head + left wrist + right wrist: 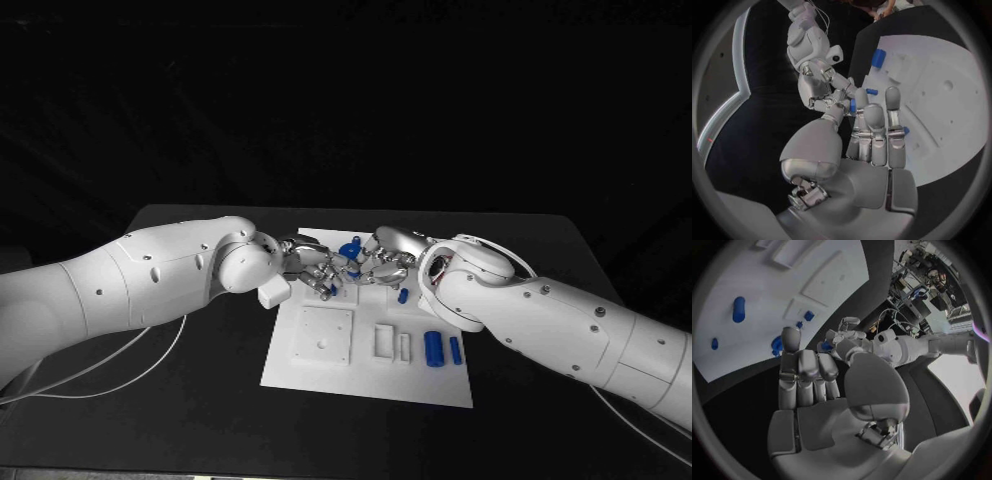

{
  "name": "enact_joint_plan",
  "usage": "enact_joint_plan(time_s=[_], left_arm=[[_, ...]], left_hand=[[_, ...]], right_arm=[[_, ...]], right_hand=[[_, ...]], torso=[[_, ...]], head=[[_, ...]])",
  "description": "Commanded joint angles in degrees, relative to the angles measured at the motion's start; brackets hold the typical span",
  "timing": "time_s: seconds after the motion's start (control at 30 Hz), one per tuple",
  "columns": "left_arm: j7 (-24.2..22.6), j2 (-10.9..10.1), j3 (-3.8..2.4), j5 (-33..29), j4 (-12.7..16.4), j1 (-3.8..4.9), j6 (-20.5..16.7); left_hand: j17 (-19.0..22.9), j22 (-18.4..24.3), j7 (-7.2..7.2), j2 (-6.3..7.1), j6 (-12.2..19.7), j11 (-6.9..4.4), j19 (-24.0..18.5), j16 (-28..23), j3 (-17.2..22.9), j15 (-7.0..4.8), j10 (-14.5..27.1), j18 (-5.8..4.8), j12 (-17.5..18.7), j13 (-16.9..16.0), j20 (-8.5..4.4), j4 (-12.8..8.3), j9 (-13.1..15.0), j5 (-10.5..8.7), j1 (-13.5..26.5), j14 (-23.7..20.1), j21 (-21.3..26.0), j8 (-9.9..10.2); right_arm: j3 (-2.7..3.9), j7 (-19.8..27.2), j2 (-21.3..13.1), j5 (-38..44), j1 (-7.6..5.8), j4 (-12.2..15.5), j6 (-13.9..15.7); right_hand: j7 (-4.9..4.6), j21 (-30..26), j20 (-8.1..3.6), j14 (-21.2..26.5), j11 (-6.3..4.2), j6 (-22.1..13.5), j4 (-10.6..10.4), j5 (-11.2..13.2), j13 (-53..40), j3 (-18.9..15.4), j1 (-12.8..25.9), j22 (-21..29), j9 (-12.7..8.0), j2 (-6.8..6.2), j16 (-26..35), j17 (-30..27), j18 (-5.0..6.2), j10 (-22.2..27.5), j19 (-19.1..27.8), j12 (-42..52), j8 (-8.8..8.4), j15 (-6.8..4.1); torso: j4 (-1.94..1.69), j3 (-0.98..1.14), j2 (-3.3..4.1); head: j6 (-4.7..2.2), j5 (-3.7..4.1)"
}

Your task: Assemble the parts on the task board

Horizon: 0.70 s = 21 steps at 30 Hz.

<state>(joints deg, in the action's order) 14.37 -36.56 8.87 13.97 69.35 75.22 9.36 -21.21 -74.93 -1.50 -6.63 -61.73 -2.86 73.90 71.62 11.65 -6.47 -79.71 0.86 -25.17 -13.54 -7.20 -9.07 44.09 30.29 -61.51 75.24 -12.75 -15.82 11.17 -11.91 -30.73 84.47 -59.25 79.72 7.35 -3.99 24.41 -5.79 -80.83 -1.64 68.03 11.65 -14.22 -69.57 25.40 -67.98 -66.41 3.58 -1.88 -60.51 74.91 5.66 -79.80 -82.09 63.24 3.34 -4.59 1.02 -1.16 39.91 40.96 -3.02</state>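
With both hands crowding one blue part (351, 254) above the board (325, 375), left hand (310, 265) seemingly pinching it, right hand's (387, 266) grip unclear, I risk dropping it.

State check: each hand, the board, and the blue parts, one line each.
left hand: over the task board's far end, fingers pinching a small blue part.
right hand: facing the left hand, fingers on the same part.
task board: flat on the table.
blue cylinders: two, lying side by side on the board, untouched.
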Motion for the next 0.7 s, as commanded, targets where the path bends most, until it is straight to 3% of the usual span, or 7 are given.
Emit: enact_joint_plan(time_s=[0.03,0.1,0.23,0.3,0.33,0.47,0.7], left_arm=[[-2.90,0.23,-0.13,-0.52,0.47,0.10,-1.91],[-3.08,0.21,-0.13,-0.50,0.51,0.10,-2.49],[-2.98,0.15,-0.13,0.08,0.63,0.10,-3.87],[-2.75,0.10,-0.12,0.57,0.68,0.10,-4.46],[-2.56,0.06,-0.12,0.97,0.72,0.11,-4.77],[-1.77,-0.19,-0.12,2.64,0.88,0.11,-5.84],[-0.83,-0.49,-0.12,6.95,1.03,0.13,-6.62]], left_hand=[[-0.52,-1.21,1.21,-0.29,-1.07,-0.06,-0.57,0.07,5.22,0.24,0.86,-0.28,-1.20,-0.95,-0.19,-4.73,11.77,0.96,1.66,0.11,-1.40,1.61],[-0.60,-1.18,1.16,-0.41,-1.36,-0.05,-0.68,0.04,5.18,0.19,0.76,-0.27,-1.27,-0.98,-0.20,-4.85,12.13,1.07,1.74,0.15,-1.62,1.99],[-1.00,-1.16,1.28,-0.43,-2.73,-0.21,-0.72,0.10,5.25,0.05,0.34,-0.20,-1.23,-0.93,-0.35,-5.81,12.54,1.69,2.04,0.49,-2.68,3.92],[-1.09,-1.12,1.29,-0.46,-3.02,-0.25,-0.75,0.08,5.18,0.03,0.12,-0.18,-1.19,-0.90,-0.36,-5.94,12.65,1.76,2.11,0.62,-2.88,4.29],[-1.10,-1.12,1.31,-0.45,-3.02,-0.24,-0.75,0.08,5.19,0.02,0.11,-0.18,-1.19,-0.90,-0.36,-5.98,12.66,1.76,2.09,0.63,-2.89,4.33],[-1.17,-1.11,1.32,-0.48,-3.20,-0.27,-0.77,0.01,5.17,0.00,0.00,-0.16,-1.17,-0.91,-0.38,-6.15,12.78,1.80,2.06,0.73,-3.09,4.66],[-1.24,-1.11,1.27,-0.47,-3.42,-0.30,-0.73,-0.09,5.10,-0.01,-0.06,-0.10,-1.11,-0.92,-0.40,-6.26,12.69,1.73,1.79,0.88,-3.39,5.19]], right_arm=[[-0.06,0.64,0.06,-0.51,0.09,-0.06,-0.35],[-0.06,0.80,-0.03,-0.95,0.08,-0.16,-0.05],[-0.07,1.12,-0.55,-1.64,0.08,-0.32,1.84],[-0.07,1.27,-0.91,-1.97,0.08,-0.38,3.03],[-0.07,1.39,-1.19,-2.30,0.08,-0.41,3.82],[-0.07,2.07,-2.64,-4.18,0.08,-0.47,6.81],[0.42,3.80,-5.94,-8.40,0.08,0.09,10.06]], right_hand=[[0.37,-0.67,0.29,0.82,0.21,1.65,-0.32,-1.01,0.78,-1.09,0.29,0.07,-0.01,-0.56,1.17,0.77,0.91,1.21,0.14,-1.24,0.21,0.23],[-0.15,-1.57,0.68,2.17,0.48,-0.51,-0.86,-1.61,2.54,-2.62,0.40,0.54,0.02,-1.11,3.80,-0.53,0.98,2.74,0.94,-3.69,0.26,0.63],[-1.70,-6.83,1.78,7.40,1.35,-5.77,-2.17,-3.20,13.84,-7.83,0.07,4.96,0.01,-2.69,16.57,-8.63,0.68,8.85,3.01,-17.17,0.28,1.61],[-2.15,-9.85,2.31,8.73,1.82,-8.03,-2.62,-5.66,16.47,-12.19,-0.35,7.88,0.03,-3.87,18.80,-11.29,0.36,10.07,3.73,-19.22,0.44,2.11],[-2.40,-11.92,2.61,9.32,1.97,-8.70,-3.03,-6.19,18.74,-15.25,-1.20,10.15,0.11,-3.49,20.09,-13.38,0.18,10.29,3.82,-20.55,0.52,2.37],[-2.85,-16.40,3.12,10.95,2.47,-13.57,-5.03,-8.31,23.87,-23.50,-3.77,16.07,-0.11,-3.21,20.46,-18.06,-0.27,11.53,2.61,-21.02,0.14,2.95],[-2.98,-18.18,3.21,11.86,2.60,-15.81,-8.71,-9.16,28.26,-26.44,-5.94,20.12,-0.22,-3.83,18.23,-22.01,-0.33,12.14,0.96,-18.98,-0.01,3.03]], torso=[[0.04,0.00,0.01],[0.03,-0.01,0.00],[-0.02,-0.02,-0.03],[-0.03,0.00,-0.02],[-0.03,0.02,-0.02],[0.00,0.05,-0.05],[0.07,0.00,-0.04]], head=[[0.00,0.08],[-0.02,0.10],[-0.03,0.14],[-0.08,0.07],[-0.11,0.01],[-0.21,-0.14],[-0.28,-0.26]])
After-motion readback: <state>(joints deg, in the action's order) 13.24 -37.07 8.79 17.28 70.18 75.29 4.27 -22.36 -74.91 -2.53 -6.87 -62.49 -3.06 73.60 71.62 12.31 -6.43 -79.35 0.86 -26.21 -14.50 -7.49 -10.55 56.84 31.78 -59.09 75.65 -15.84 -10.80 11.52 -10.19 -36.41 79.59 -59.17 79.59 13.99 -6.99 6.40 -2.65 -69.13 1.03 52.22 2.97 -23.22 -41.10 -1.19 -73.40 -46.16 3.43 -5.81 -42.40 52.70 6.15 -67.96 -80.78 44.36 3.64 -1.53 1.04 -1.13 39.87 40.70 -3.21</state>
